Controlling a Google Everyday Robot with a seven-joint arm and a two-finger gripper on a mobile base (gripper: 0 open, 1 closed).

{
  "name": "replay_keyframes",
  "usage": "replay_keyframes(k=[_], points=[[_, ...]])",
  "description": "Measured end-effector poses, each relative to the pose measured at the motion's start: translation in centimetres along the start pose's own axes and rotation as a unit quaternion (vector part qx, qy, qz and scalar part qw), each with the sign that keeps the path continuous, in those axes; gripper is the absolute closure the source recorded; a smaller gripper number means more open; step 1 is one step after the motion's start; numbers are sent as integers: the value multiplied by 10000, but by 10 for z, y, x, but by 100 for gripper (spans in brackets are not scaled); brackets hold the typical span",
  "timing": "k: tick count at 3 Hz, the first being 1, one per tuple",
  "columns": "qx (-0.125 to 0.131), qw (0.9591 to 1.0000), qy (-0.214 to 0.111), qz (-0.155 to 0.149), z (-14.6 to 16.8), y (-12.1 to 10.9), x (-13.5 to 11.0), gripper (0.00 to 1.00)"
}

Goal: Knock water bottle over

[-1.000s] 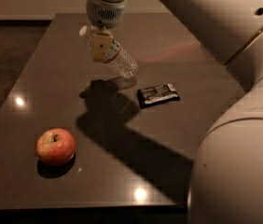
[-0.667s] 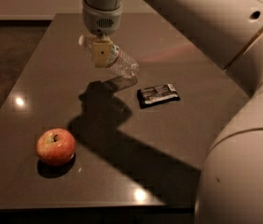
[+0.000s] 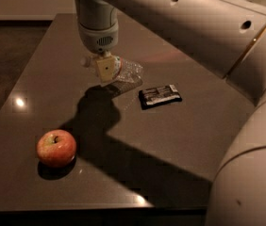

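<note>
The water bottle (image 3: 127,71) is clear ribbed plastic with a red-and-white label band. It is tilted nearly on its side over the dark table (image 3: 43,79), white cap (image 3: 86,61) pointing left and body pointing right. My gripper (image 3: 105,69) hangs from the arm's wrist (image 3: 98,27) straight over the bottle's neck end and covers its middle. It is at the bottle; I cannot tell whether it holds it.
A dark snack packet (image 3: 159,96) lies just right of the bottle. A red apple (image 3: 56,147) sits near the front left. My arm's large pale links (image 3: 246,140) fill the right side. The table's front edge (image 3: 100,206) is close.
My gripper has come lower and slightly right. The bottle has gone from steeply tilted to nearly flat over the table. The apple and the packet have not moved.
</note>
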State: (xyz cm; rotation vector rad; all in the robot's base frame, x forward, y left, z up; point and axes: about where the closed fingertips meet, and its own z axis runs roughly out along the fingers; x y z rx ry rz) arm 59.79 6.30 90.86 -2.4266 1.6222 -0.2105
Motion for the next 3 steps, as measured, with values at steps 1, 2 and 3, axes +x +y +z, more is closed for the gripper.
replay_keyframes(k=[1,2,3], points=[[-225,9993,24,-300,12,10,-4,14],[-499,9977,20,-457,25,21,-4,0],[-503,9977,18,-457,25,21,-4,0]])
